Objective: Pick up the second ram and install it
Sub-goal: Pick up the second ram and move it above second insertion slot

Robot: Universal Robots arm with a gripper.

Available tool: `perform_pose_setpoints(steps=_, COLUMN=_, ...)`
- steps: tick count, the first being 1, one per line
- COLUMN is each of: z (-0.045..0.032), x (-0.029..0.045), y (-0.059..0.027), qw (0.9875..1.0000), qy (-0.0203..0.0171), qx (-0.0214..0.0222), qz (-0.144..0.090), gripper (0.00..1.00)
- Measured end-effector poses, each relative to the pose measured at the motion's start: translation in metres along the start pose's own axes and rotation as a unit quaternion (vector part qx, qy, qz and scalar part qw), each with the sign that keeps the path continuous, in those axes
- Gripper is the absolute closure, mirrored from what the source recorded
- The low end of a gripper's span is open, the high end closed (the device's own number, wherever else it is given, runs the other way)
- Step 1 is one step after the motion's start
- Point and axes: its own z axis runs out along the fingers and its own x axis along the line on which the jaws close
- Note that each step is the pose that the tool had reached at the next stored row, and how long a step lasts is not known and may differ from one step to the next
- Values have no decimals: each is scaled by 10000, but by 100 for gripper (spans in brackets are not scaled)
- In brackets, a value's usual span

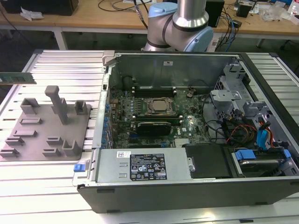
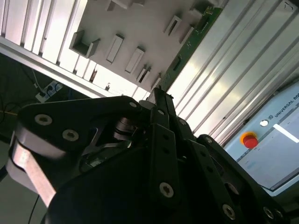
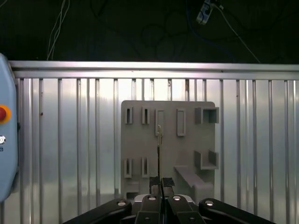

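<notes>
The gripper is clamped on the ram. In the first wrist view its dark fingers pinch the stick near its middle; the stick shows edge-on as a thin line running out over the grey tray. In the second wrist view the gripper grips the same spot; one half of the ram stretches away from the fingertips with its green face showing, along the border between the tray and the ribbed table. A red button sits on a panel beside the table. In the exterior view the ram hangs level at the exterior view's left edge, over the table; it is beyond the tray and well apart from the open case. Inside the case lies the motherboard.
</notes>
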Motion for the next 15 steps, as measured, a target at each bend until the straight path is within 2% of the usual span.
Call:
perform_pose_setpoints(steps=6, z=-10, x=-2, y=-366, qw=10000, qy=0, qx=0, qz=0, gripper=91)
perform_pose_setpoints(steps=10, z=-15, x=-3, y=-558, qw=10000, qy=0, qx=0, qz=0, gripper=91)
perform_pose_setpoints(steps=12, z=-18, x=-4, y=-628, qw=10000, qy=0, qx=0, qz=0, gripper=91)
perform_pose_setpoints(steps=13, z=-20, x=-4, y=-713, qw=10000, qy=0, qx=0, qz=0, gripper=91)
perform_pose_setpoints(steps=15, z=-22, x=-4, y=-792, qw=10000, qy=0, qx=0, qz=-1, gripper=91)
